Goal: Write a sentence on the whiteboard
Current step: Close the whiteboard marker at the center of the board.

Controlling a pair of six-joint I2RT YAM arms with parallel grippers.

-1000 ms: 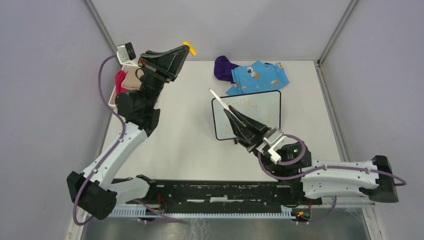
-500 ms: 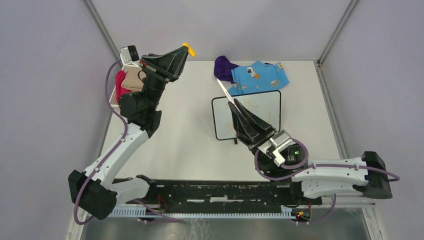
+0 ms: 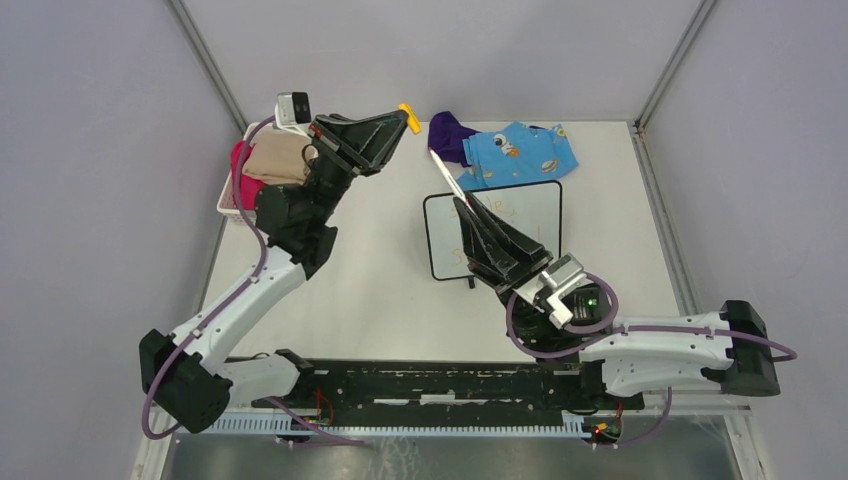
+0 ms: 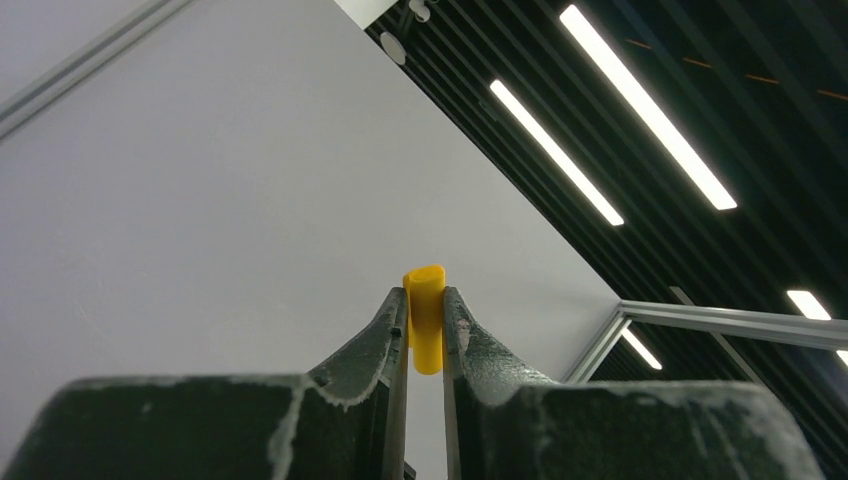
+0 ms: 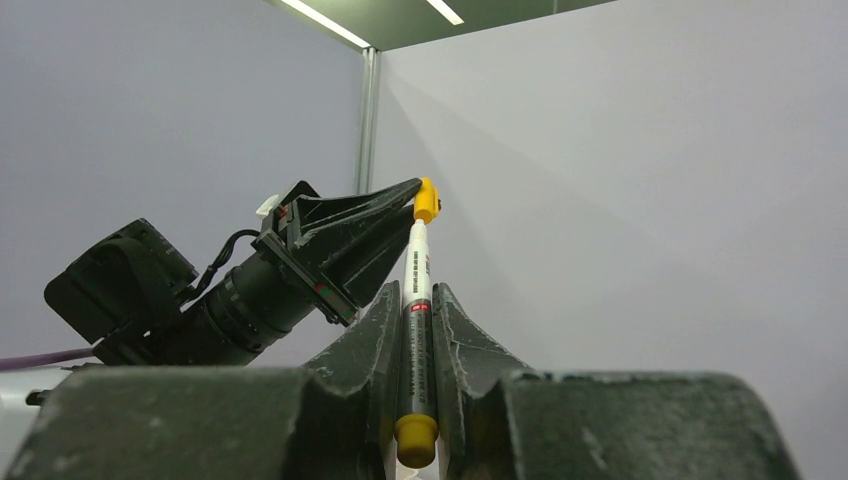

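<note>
Left jaws, pinching a yellow cap [image 3: 408, 117], had swung nearer the marker [image 3: 446, 175].
Right jaws pinched it over the whiteboard [image 3: 540, 205]'s far-left corner.

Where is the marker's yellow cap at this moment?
The yellow cap is pinched between the left gripper's tips, held up over the table's far side, left of the purple cloth; the marker in the right gripper points toward it.
</note>
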